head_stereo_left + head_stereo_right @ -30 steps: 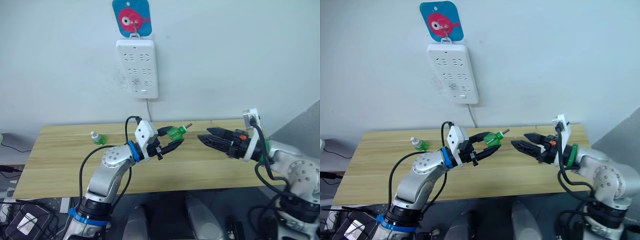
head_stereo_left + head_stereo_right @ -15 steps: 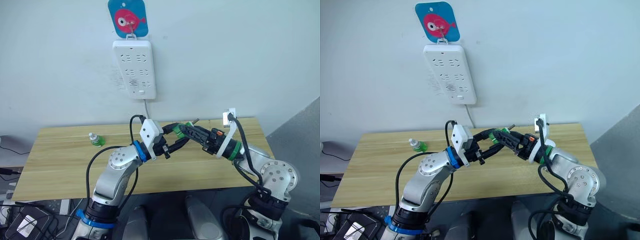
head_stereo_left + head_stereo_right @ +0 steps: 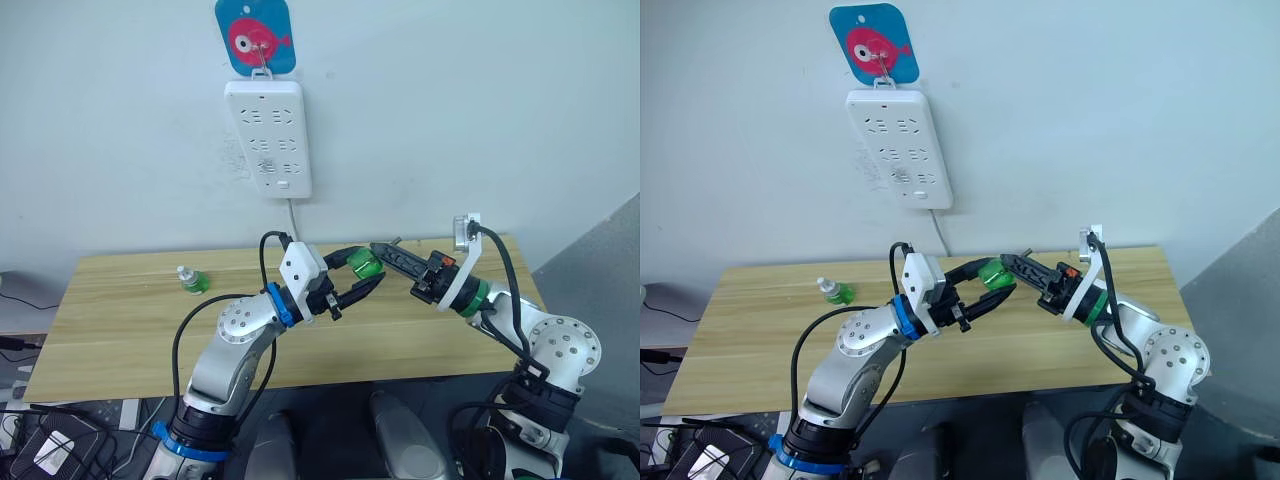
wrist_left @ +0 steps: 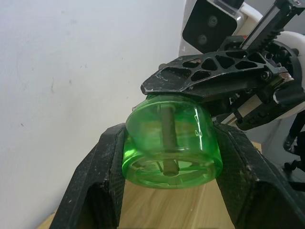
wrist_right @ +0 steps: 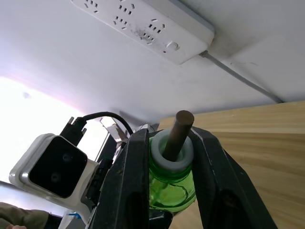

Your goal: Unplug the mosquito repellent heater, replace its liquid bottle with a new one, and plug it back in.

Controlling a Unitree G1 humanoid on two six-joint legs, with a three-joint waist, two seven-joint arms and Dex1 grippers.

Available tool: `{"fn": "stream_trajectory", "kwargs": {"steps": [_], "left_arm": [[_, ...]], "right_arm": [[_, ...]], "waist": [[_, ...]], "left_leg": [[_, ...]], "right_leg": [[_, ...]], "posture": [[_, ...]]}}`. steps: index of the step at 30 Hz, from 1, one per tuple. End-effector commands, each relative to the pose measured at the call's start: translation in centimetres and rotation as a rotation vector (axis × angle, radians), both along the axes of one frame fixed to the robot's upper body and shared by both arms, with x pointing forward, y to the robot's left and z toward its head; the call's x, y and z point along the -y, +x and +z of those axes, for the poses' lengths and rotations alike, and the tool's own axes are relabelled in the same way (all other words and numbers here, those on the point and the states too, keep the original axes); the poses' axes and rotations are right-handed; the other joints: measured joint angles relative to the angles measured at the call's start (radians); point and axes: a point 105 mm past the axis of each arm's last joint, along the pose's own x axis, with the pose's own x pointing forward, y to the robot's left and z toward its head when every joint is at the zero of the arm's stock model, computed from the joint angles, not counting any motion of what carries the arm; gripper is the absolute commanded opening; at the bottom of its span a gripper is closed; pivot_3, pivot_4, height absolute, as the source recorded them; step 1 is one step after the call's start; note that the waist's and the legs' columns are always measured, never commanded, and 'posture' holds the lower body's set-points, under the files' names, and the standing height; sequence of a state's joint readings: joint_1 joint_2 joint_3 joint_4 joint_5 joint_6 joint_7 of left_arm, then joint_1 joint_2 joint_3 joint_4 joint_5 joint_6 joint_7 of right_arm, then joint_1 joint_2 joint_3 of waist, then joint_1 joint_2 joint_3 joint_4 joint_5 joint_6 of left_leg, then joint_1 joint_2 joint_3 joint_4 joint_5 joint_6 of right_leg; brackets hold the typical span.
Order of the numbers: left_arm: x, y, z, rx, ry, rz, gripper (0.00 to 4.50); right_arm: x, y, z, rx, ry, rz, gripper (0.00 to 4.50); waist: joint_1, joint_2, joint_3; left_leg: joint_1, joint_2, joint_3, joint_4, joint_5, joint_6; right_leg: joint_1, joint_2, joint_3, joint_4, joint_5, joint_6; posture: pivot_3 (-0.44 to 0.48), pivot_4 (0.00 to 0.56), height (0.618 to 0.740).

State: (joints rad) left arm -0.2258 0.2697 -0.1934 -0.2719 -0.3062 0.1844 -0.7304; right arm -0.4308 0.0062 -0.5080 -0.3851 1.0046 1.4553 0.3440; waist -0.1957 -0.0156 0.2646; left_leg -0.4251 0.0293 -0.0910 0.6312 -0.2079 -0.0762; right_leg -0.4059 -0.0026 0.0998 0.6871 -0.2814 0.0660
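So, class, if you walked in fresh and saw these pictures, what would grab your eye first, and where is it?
First, the small translucent green capless bottle with a dark wick, held in mid-air above the long pale wooden table between the left hand and the right hand, both closed on it. Next, the long white multi-socket power strip hanging on the wall under a blue hook plate with a pink fish.

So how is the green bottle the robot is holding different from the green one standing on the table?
The held bottle hangs in the air, tipped sideways, gripped by the left gripper and the right gripper. The bottle on the table stands upright, untouched. The held one has a dark wick at its open neck; the other wears a pale cap. Both are small, see-through green.
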Motion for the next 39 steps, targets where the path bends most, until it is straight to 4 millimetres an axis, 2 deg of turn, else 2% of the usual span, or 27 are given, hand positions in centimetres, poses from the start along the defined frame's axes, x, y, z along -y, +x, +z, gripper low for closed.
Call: {"fn": "stream_trajectory", "kwargs": {"steps": [1,5,8,11,14,17,20,27,37,38,39], "left_arm": [[0.4,-0.3,0.7,0.054,0.003,0.011,2.25],[0.1,-0.4,-0.2,0.032,0.048,-0.003,3.61],[-1.1,0.0,-1.1,0.038,0.118,0.051,4.49],[-4.1,0.1,-2.7,-0.005,0.215,0.105,4.5],[-6.4,-1.2,-4.2,-0.046,0.306,0.099,4.5],[-6.9,-2.1,-4.7,-0.094,0.324,0.104,4.5],[-6.8,-2.3,-4.7,-0.121,0.317,0.125,4.5],[-5.8,-3.4,-4.3,-0.135,0.311,0.14,4.5],[-6.6,-3.6,-4.3,-0.135,0.328,0.182,4.5],[-6.7,-3.4,-4.3,-0.125,0.332,0.198,4.5],[-6.9,-3.3,-4.4,-0.124,0.328,0.214,4.5]], "right_arm": [[-1.4,-1.5,0.6,0.03,0.013,0.117,0.83],[-1.4,-1.6,0.7,0.038,-0.005,0.121,0.83],[-0.9,-1.2,0.5,0.057,-0.059,0.094,0.83],[-0.1,-0.2,0.0,0.127,-0.216,0.056,0.83],[0.8,2.7,-1.5,0.284,-0.445,-0.089,0.83],[1.5,5.7,-3.6,0.502,-0.691,-0.234,0.83],[1.5,7.2,-5.2,0.621,-0.789,-0.291,0.83],[2.0,11.1,-9.2,0.627,-0.911,-0.424,0.83],[2.6,12.2,-10.8,0.525,-0.833,-0.385,0.83],[2.6,12.2,-10.8,0.517,-0.816,-0.387,1.57],[2.6,12.2,-10.7,0.514,-0.799,-0.389,1.83]], "waist": [[0.0,0.0,0.0],[0.0,0.0,0.0],[0.0,0.0,0.0],[-0.001,0.0,0.0],[-0.004,0.0,0.0],[-0.002,0.0,0.0],[0.003,-0.001,0.001],[0.003,-0.001,0.002],[0.027,-0.001,0.002],[0.03,-0.001,0.002],[0.033,-0.001,0.002]], "left_leg": [[0.0,0.0,0.0,0.0,0.0,0.0],[0.0,0.0,0.0,0.0,0.0,0.0],[0.0,0.0,0.0,-0.001,0.0,0.0],[0.0,0.0,0.001,-0.001,0.0,0.0],[0.0,0.001,0.002,-0.002,0.0,0.0],[0.001,0.002,0.003,-0.003,0.0,0.0],[0.0,0.001,0.004,-0.002,0.0,0.0],[0.001,0.001,0.004,-0.003,0.0,0.0],[0.003,0.001,0.005,-0.003,0.0,0.0],[0.003,0.001,0.004,-0.003,0.0,0.0],[0.003,0.001,0.004,-0.003,0.0,0.0]], "right_leg": [[0.0,0.0,0.0,0.0,0.0,0.0],[0.0,0.0,0.0,0.0,0.0,0.0],[0.0,0.0,0.0,0.0,0.0,0.0],[0.0,0.0,0.001,-0.002,0.0,0.0],[-0.001,0.001,0.001,-0.004,-0.001,0.002],[-0.001,0.001,0.002,-0.006,-0.003,0.005],[-0.001,0.0,0.003,-0.006,-0.003,0.005],[-0.001,-0.001,0.003,-0.005,0.0,0.0],[0.001,0.0,0.004,-0.005,0.0,0.0],[0.001,0.0,0.004,-0.005,0.0,0.0],[0.001,0.0,0.004,-0.005,0.0,0.0]], "posture": [[-0.243,0.214,0.74],[-0.239,0.216,0.74],[-0.241,0.222,0.74],[-0.246,0.231,0.74],[-0.23,0.236,0.74],[-0.228,0.248,0.74],[-0.225,0.252,0.74],[-0.161,0.271,0.74],[-0.131,0.27,0.74],[-0.131,0.271,0.74],[-0.131,0.271,0.74]]}}
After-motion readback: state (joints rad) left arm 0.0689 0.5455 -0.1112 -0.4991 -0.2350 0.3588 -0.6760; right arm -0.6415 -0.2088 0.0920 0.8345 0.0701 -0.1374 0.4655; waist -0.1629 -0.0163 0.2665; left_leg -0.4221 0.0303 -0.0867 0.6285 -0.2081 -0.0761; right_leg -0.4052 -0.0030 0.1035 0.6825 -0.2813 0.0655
